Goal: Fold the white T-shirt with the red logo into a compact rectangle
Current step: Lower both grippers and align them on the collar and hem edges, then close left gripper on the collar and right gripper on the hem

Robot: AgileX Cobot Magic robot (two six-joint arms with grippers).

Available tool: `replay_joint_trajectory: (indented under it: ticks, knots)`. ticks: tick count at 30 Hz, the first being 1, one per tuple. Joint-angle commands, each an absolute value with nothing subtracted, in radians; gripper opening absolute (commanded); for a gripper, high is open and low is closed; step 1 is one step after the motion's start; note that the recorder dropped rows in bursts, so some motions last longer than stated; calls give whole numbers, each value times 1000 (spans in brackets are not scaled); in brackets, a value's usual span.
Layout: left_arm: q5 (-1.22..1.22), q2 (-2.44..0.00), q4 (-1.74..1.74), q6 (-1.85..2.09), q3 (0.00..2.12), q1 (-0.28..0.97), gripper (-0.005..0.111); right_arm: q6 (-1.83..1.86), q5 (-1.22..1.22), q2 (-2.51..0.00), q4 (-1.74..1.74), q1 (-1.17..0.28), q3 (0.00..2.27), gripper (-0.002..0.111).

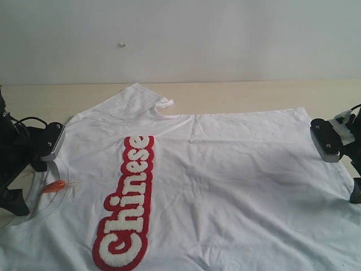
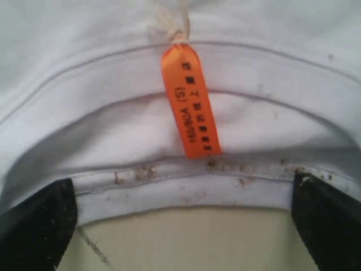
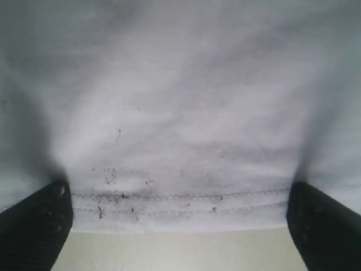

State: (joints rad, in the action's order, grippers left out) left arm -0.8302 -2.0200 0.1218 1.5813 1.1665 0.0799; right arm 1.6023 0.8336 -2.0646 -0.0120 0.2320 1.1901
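While the left tool point(image 2: 180, 226) and right tool point(image 3: 180, 226) are gaping wide, the shirt point(image 1: 225, 169) is lying flat, wrinkled, logo point(image 1: 127, 206) up.

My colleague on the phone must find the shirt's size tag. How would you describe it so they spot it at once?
Find the white T-shirt spread over the table, with the red logo reading "Chinese". Follow it to the collar at the left of the exterior view. The neck tag lies there: a small orange strip with dark print, the only orange thing amid the white.
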Motion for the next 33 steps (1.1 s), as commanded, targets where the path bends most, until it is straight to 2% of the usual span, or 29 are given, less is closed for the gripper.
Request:
replay_joint_trajectory:
  ticks: [1,33]
  knots:
    - [-839,-2053,148,1589,1155,85,105,1611,811,-2149,24,232,1147,105]
    - [-839,-2053,148,1591,1155,85,105,1605,787,-2149,131,232,1147,105]
